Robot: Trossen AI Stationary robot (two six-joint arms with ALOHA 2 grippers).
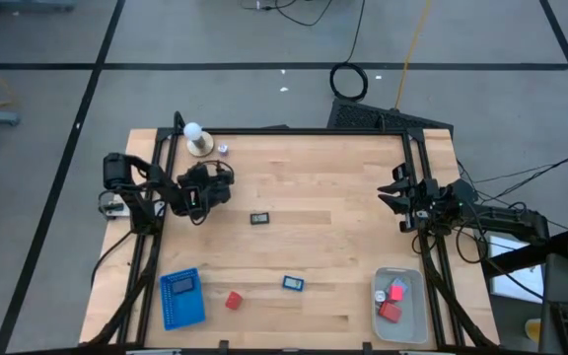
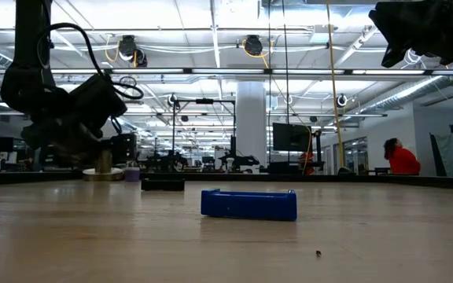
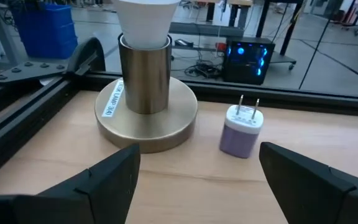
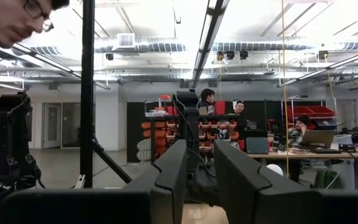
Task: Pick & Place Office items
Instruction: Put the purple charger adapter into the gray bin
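High view shows a pale wooden counter (image 1: 314, 187) framed by dark rails. At its left front corner lies a blue ribbed tray (image 1: 181, 298), rectangular, with something small and dark on its upper part that is too small to make out. Behind it, at the left rear, the left claw (image 1: 208, 179) hangs low over the wood with its dark fingers (image 3: 104, 180) spread wide and nothing between them. Just beyond it stands a lamp with a white ball top (image 1: 193, 130) on a round brushed-metal base (image 3: 146, 118), and beside that base sits a small lilac plug adapter (image 3: 241, 129), its two metal prongs pointing up.

Moving right, a red block (image 1: 233, 300) lies near the tray on the front part of the counter. A black rectangular piece (image 1: 259, 218) rests toward the middle, and a blue flat piece (image 1: 293, 283) lies nearer the front; in the low view it looks like a shallow, glossy slab (image 2: 248, 203).

At the right front corner is a pale translucent bin (image 1: 400, 306), holding red blocks (image 1: 393, 301) and a small whitish bit. Behind the bin, the right claw (image 1: 394, 194) waits raised at the counter's right edge, its fingers close together with only a narrow slit between them.
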